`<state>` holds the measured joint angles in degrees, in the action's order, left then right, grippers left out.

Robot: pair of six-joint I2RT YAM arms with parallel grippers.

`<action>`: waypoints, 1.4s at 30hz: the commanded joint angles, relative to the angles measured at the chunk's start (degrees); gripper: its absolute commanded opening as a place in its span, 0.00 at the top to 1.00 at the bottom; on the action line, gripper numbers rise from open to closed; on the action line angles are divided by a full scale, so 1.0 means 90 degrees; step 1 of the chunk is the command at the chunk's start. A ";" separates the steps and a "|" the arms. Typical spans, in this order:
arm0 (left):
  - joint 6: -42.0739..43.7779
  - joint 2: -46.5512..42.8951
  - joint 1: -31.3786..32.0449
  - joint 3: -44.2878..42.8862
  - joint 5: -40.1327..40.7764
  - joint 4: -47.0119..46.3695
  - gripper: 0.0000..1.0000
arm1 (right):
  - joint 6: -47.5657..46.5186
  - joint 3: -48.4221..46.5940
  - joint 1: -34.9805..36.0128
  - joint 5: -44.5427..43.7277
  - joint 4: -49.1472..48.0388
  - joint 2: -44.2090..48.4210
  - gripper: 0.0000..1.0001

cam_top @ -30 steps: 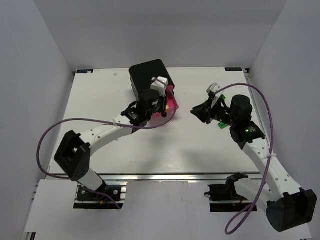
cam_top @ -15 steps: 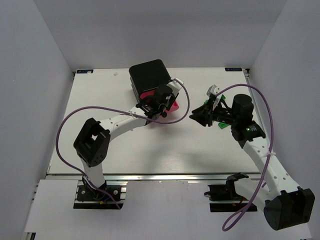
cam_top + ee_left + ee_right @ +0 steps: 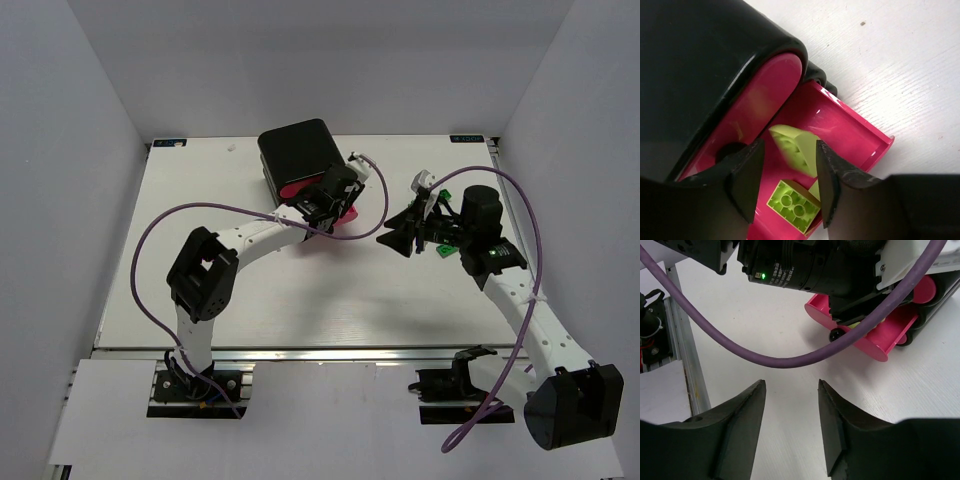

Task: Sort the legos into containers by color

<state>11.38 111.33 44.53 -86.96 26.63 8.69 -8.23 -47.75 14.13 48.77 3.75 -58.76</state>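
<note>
The black cabinet stands at the back of the table with its middle pink drawer pulled out. My left gripper hangs open over that drawer. A blurred pale yellow brick is loose between its fingers, with a gap on the left side. Another pale yellow brick lies in the drawer, and a third one shows partly behind the right finger. My right gripper is open and empty above bare table, pointing at the drawer. A green lego lies under the right arm.
A shut pink drawer front sits above the open one. The left arm's purple cable loops across in front of my right gripper. Side walls close in the table left and right.
My left gripper has moved lower over the open drawer and widened, and the pale yellow brick has come loose. My right gripper's jaws have opened wider, almost in place.
</note>
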 commanded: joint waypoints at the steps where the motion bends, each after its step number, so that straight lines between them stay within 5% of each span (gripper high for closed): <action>1: -0.0121 -0.0338 0.0023 -0.0445 -0.0058 0.0206 0.39 | -0.0179 0.0022 -0.0066 0.0225 0.0032 -0.0101 0.46; 3: -0.0209 -0.0562 0.0023 -0.0494 -0.0273 0.0226 0.31 | -0.0286 0.0022 -0.0076 0.0293 0.0062 -0.0131 0.43; 8: -0.0540 -0.1109 0.0023 -0.0533 -0.0527 0.0197 0.29 | -0.0677 0.0100 -0.0086 0.0625 0.0179 -0.0219 0.39; 10: -0.0948 -0.1614 0.0023 -0.0475 -0.0663 0.0255 0.34 | -0.0930 0.0149 -0.0086 0.0645 0.0189 -0.0238 0.48; 11: -0.1155 -0.1860 0.0023 -0.0252 -0.0906 0.0275 0.39 | -0.1047 0.0207 -0.0086 0.0664 0.0199 -0.0287 0.53; 14: -0.2109 -0.3183 0.0023 0.0837 -0.1493 0.0353 0.77 | -0.1594 0.0266 -0.0047 0.0752 0.0334 -0.0481 0.85; 16: -0.2744 -0.4035 -0.0046 0.1640 -0.2098 0.0441 0.92 | -0.1897 0.0237 0.0022 0.0763 0.0442 -0.0715 0.91; 18: -0.2875 -0.5412 -0.0046 0.2915 -0.2236 0.0567 0.93 | -0.2015 0.0082 0.0177 0.0568 0.0617 -0.0921 0.93; 23: -0.3022 -0.7826 -0.0046 0.4797 -0.1798 0.1113 0.30 | -0.2055 -0.0358 0.0812 -0.0905 0.0667 -0.1701 0.89; 25: -0.3012 -0.8481 -0.0046 0.5081 -0.1574 0.1504 0.19 | -0.1754 -0.0748 0.0997 -0.1589 0.0629 -0.2159 0.88; 32: -0.2807 -0.9010 -0.0046 0.5433 -0.1582 0.1935 0.14 | -0.1380 -0.1570 0.1417 -0.2899 0.0336 -0.3265 0.84; 38: -0.2719 -0.9331 -0.0046 0.5570 -0.1856 0.1984 0.12 | -0.2297 -0.1872 0.1486 -0.2597 0.0374 -0.3822 0.78; 42: -0.2797 -0.9713 -0.0046 0.5658 -0.1924 0.2023 0.11 | -0.2367 -0.2467 0.1535 -0.2704 0.0628 -0.4319 0.84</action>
<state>-13.74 26.30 44.36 -35.97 10.59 26.85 -26.85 -64.69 27.51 25.23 9.50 -95.72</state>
